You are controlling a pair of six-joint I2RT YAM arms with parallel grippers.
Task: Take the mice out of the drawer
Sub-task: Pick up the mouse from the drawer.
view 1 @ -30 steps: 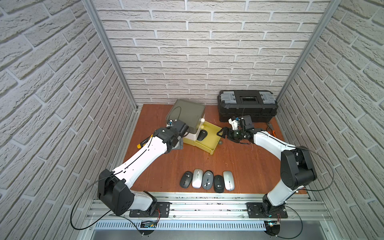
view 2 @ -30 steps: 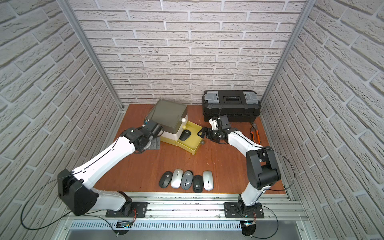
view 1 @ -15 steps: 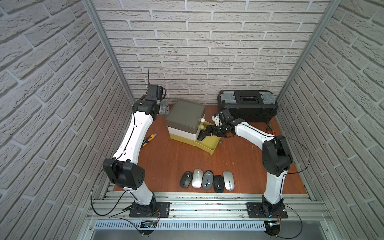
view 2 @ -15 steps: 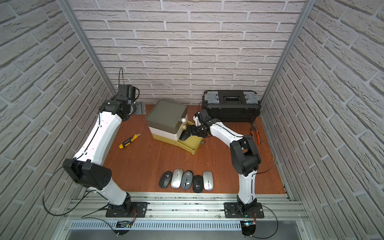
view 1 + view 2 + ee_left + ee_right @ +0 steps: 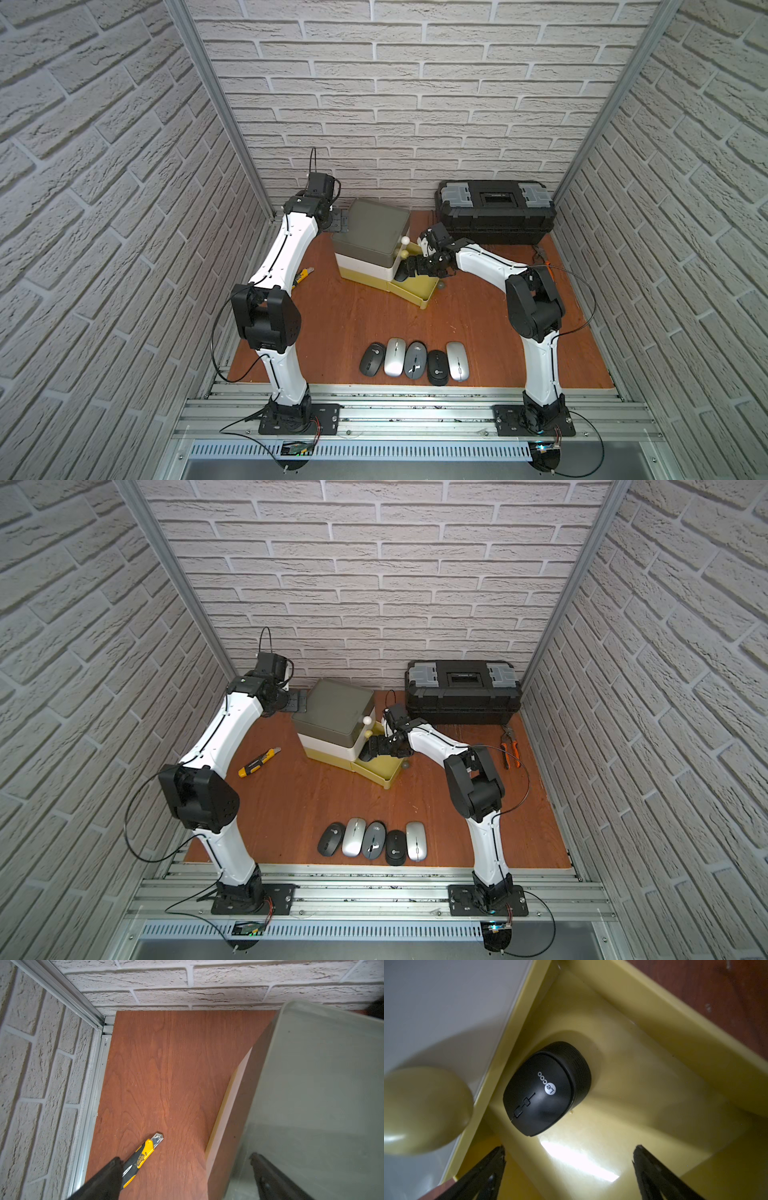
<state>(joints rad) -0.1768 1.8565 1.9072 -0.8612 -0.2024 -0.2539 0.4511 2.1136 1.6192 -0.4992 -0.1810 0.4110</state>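
A black oval wireless mouse (image 5: 548,1088) lies in the open yellow plastic drawer (image 5: 664,1028), close beside the white drawer (image 5: 446,1001) above. The right end effector (image 5: 570,1147), spread and empty, may clip that overhang; the left end effector (image 5: 185,1157) hangs spread.

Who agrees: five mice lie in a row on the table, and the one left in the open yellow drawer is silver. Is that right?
Not silver: the right wrist view shows the mouse in the yellow drawer is black with a white round logo. The row of five mice on the table is right.
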